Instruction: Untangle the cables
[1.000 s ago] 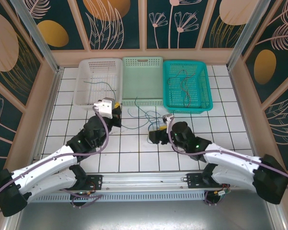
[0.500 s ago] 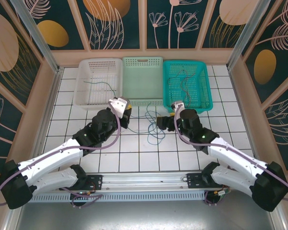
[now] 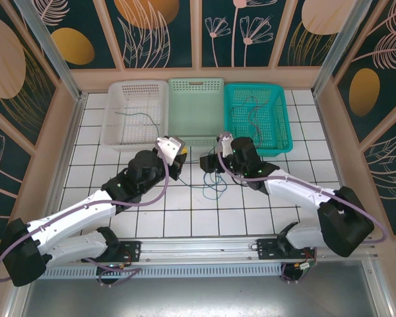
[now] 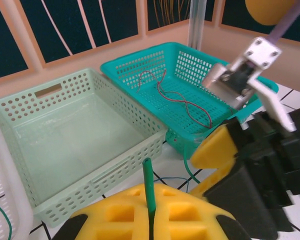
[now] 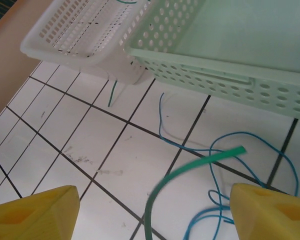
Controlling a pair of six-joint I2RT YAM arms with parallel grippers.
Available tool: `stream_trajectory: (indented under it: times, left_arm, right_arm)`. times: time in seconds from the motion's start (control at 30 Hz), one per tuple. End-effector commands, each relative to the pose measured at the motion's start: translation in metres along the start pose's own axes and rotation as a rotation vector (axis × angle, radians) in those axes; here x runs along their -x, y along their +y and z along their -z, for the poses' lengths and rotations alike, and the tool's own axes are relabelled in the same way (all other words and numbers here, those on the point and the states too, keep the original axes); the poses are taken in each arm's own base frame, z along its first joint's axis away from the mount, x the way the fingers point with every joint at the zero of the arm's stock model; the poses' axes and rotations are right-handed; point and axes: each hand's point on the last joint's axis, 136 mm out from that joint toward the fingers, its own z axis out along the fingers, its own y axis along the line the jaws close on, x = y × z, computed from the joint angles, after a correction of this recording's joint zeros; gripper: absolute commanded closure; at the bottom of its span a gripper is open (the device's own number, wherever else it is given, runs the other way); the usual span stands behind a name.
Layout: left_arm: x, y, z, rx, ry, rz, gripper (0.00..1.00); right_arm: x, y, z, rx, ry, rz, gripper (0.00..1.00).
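Reaching both arms toward the mint basket [image 3: 195,84], we pinch the green cable [image 4: 148,180] in our clamped left gripper [image 4: 150,215]; our right gripper [image 3: 206,163] gapes wide, gripping nothing, over the blue cable [image 5: 161,117] on the tiles [image 3: 185,212].

My desk [image 3: 119,218] is a grid of white tiles with dark grout. Along its far edge three baskets stand side by side: white [image 3: 137,83] on the left, pale green [image 3: 195,82] in the middle, teal [image 3: 287,125] on the right. A thin blue cable [image 5: 160,120] lies in loose loops on the tiles just before the pale green one.
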Motion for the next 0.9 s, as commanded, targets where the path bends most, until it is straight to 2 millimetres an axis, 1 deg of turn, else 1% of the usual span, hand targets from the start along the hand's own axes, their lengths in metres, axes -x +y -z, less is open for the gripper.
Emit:
stream_trajectory:
  times: [0.0, 0.1, 0.13, 0.2, 0.27, 0.33, 0.37, 0.5, 0.53, 0.63, 0.7, 0.8, 0.87]
  left_arm:
    - [0.025, -0.006, 0.004, -0.038, -0.086, -0.008, 1.0]
    - [0.029, -0.001, 0.01, -0.015, -0.118, -0.002, 1.0]
    - [0.03, 0.0, 0.012, -0.011, -0.128, -0.002, 1.0]
    - [0.032, 0.004, 0.017, 0.004, -0.146, 0.004, 1.0]
    - [0.031, 0.012, 0.021, 0.047, -0.152, 0.012, 1.0]
    - [0.027, 0.02, 0.023, 0.096, -0.146, 0.02, 1.0]
    - [0.025, 0.027, 0.025, 0.134, -0.145, 0.031, 1.0]
    - [0.022, 0.059, 0.04, 0.305, -0.193, 0.119, 1.0]
    - [0.021, 0.067, 0.047, 0.347, -0.219, 0.156, 1.0]
    - [0.02, 0.082, 0.062, 0.418, -0.288, 0.242, 1.0]
    - [0.021, 0.084, 0.07, 0.413, -0.343, 0.301, 1.0]
    - [0.023, 0.079, 0.075, 0.349, -0.431, 0.389, 1.0]
    - [0.024, 0.075, 0.076, 0.307, -0.476, 0.434, 1.0]
  right_arm:
    - [0.024, 0.011, -0.009, 0.053, -0.047, 0.015, 0.25]
    - [0.021, 0.008, -0.017, 0.055, -0.02, -0.002, 0.35]
    - [0.019, 0.007, -0.018, 0.052, -0.015, -0.006, 0.4]
    - [0.018, 0.003, -0.018, 0.04, -0.015, -0.014, 0.54]
    - [0.02, -0.003, -0.016, 0.01, -0.032, -0.028, 0.72]
    - [0.022, -0.01, -0.011, -0.022, -0.054, -0.048, 0.86]
    - [0.024, -0.015, -0.008, -0.04, -0.07, -0.064, 0.91]
    - [0.028, -0.034, 0.008, -0.104, -0.148, -0.152, 1.0]
    - [0.028, -0.041, 0.014, -0.126, -0.173, -0.187, 1.0]
    - [0.028, -0.063, 0.031, -0.181, -0.245, -0.313, 1.0]
    - [0.026, -0.071, 0.04, -0.18, -0.3, -0.418, 1.0]
    - [0.021, -0.071, 0.046, -0.117, -0.367, -0.578, 1.0]
    - [0.022, -0.07, 0.048, -0.079, -0.405, -0.656, 1.0]
